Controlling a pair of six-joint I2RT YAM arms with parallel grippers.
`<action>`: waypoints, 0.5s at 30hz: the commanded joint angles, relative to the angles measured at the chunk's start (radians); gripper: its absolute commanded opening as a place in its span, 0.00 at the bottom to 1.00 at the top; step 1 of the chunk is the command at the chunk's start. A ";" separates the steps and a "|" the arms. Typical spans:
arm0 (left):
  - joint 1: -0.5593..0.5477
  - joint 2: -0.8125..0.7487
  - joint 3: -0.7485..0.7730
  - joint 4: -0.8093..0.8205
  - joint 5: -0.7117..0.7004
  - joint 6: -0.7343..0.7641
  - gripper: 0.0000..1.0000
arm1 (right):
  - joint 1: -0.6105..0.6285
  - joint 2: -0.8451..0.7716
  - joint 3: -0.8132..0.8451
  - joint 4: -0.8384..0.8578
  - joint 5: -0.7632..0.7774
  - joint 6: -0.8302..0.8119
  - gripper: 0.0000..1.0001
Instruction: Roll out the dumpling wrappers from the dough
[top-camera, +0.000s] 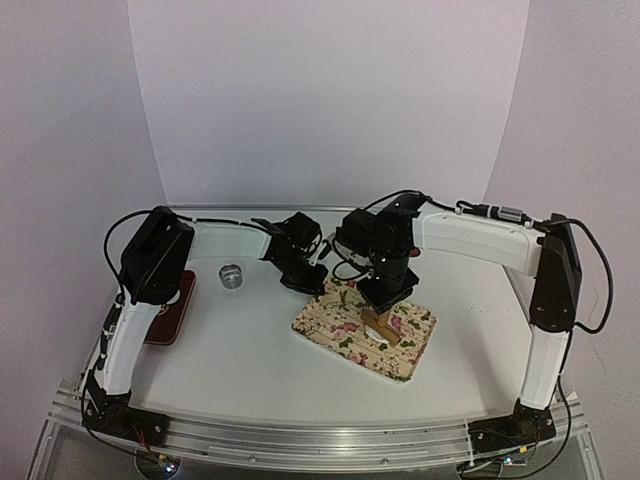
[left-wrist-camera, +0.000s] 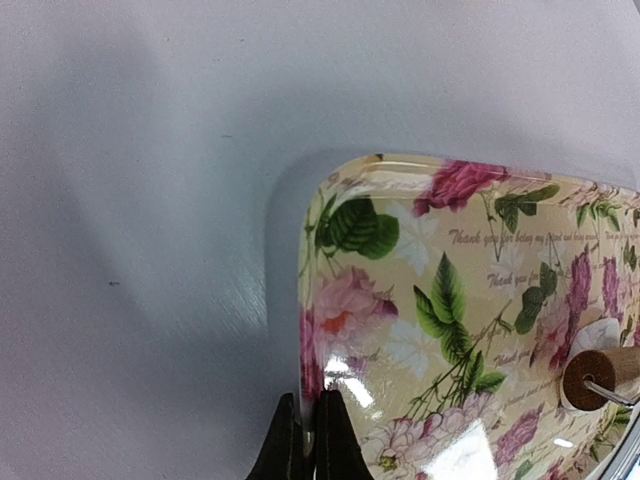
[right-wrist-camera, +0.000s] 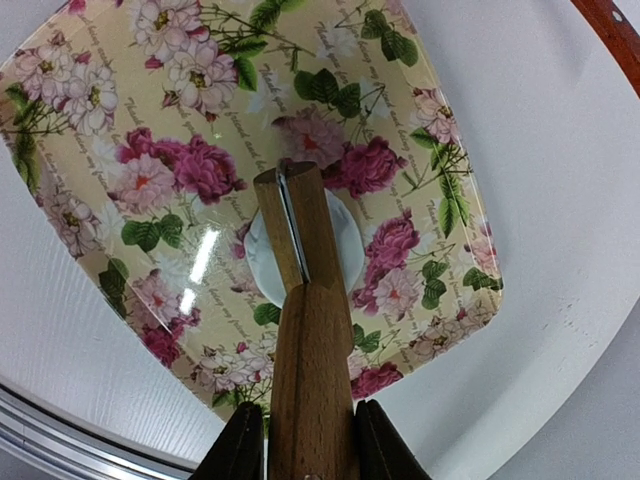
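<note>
A floral tray (top-camera: 340, 330) lies mid-table. On it rests a flat round white dumpling wrapper (right-wrist-camera: 345, 255), partly covered by a wooden roller (right-wrist-camera: 300, 225). My right gripper (right-wrist-camera: 308, 440) is shut on the roller's handle (right-wrist-camera: 312, 370) and stands above the tray (top-camera: 385, 303). In the top view only a sliver of the wrapper (top-camera: 372, 334) shows beside the roller (top-camera: 381, 325). My left gripper (left-wrist-camera: 308, 425) is shut on the tray's rim (left-wrist-camera: 305, 330) at its far left corner (top-camera: 322, 288). The left wrist view also catches the roller's end (left-wrist-camera: 600, 378).
A small metal ring cutter (top-camera: 231, 275) stands on the table left of the tray. A red-brown dish (top-camera: 170, 310) sits at the left edge, partly under the left arm; a riveted handle behind the tray shows in the right wrist view. Walls close in the back and sides.
</note>
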 joint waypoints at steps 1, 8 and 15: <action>-0.010 0.029 -0.020 -0.080 -0.070 -0.009 0.00 | 0.004 0.233 -0.097 0.035 -0.061 0.059 0.00; -0.010 -0.014 -0.111 -0.076 -0.136 0.016 0.00 | -0.040 0.236 -0.116 -0.013 0.025 0.114 0.00; -0.010 -0.032 -0.156 -0.061 -0.147 0.017 0.00 | -0.075 0.236 -0.122 -0.014 0.055 0.103 0.00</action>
